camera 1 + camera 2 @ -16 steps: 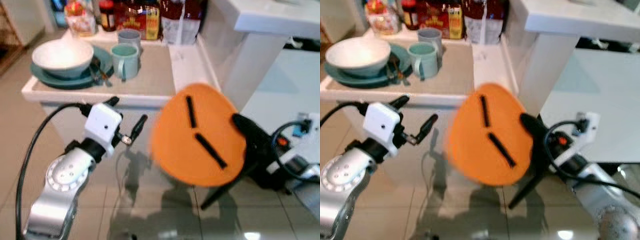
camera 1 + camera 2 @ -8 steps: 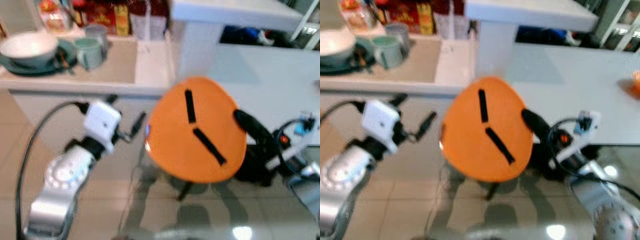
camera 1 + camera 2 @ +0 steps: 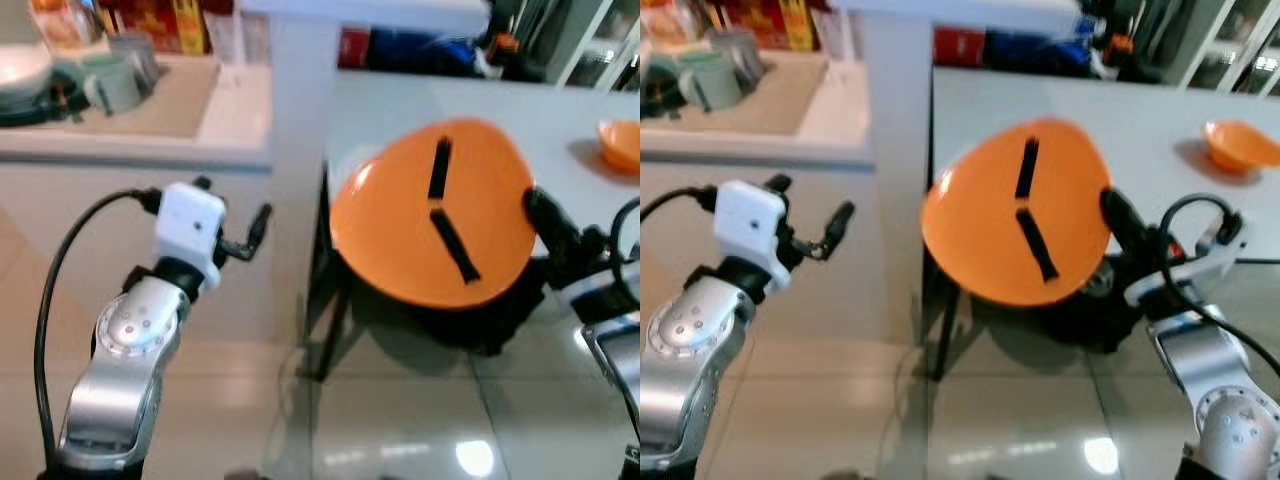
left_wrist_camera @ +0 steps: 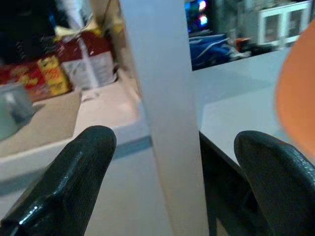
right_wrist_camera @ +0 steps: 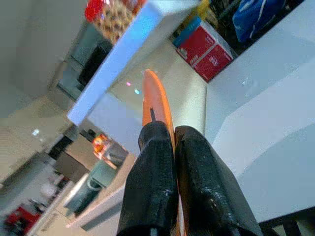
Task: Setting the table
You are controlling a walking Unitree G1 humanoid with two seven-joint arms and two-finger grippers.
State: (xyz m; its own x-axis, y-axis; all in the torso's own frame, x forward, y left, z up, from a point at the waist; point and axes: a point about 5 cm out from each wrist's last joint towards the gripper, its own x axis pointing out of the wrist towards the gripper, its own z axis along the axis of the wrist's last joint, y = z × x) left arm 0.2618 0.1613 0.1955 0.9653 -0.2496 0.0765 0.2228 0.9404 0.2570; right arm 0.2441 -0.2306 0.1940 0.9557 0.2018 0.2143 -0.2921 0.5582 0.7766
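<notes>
Here a round orange plastic plate point(image 3: 1015, 225) is pinched at its rim by the right pincer point(image 3: 1127, 228), tilted over the pale grey bench point(image 3: 1120, 110) edge. It should be levelled before lowering. The left pincer point(image 3: 233, 215) hangs spread, empty.

Orange plate point(image 3: 432, 225), two black strips across its face, held tilted on edge above the white bench point(image 3: 400, 110) corner.

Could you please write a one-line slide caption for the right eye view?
Right gripper carries an orange plate toward the white table, left gripper open beside it.
</notes>
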